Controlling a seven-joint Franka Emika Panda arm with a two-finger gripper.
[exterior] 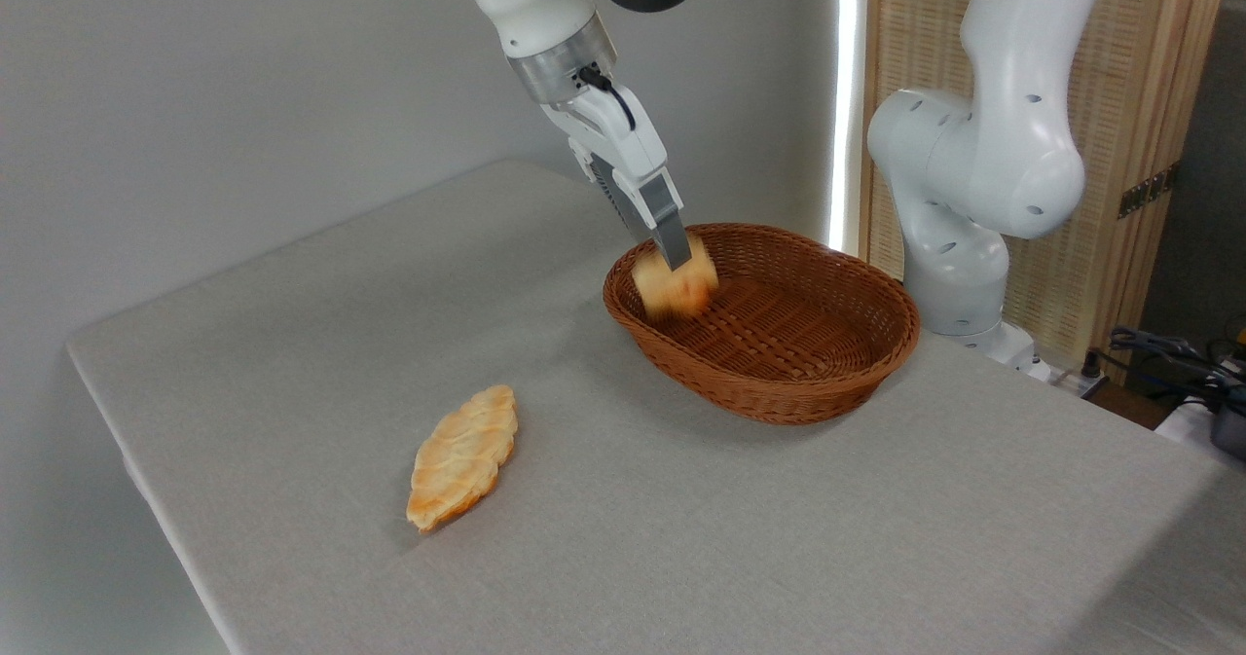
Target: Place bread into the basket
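Note:
The bread [675, 287], a small lumpy golden-orange bun, shows motion-blurred just inside the left rim of the basket [827, 382], an oval reddish-brown wicker one. My gripper [672, 258] slants down from the upper left, and its fingertips end at the bun's top. The grey fingers [664, 219] look sharp while the bun is smeared, so the bun is moving apart from them. The gripper appears open with the bun loose beneath it. The bun's lower edge is close to the woven floor.
A longer flat leaf-shaped golden pastry [461, 457] lies on the grey tablecloth at the front left. The arm's white base [959, 246] stands behind the basket on the right. Cables and equipment [1183, 363] sit past the table's right edge.

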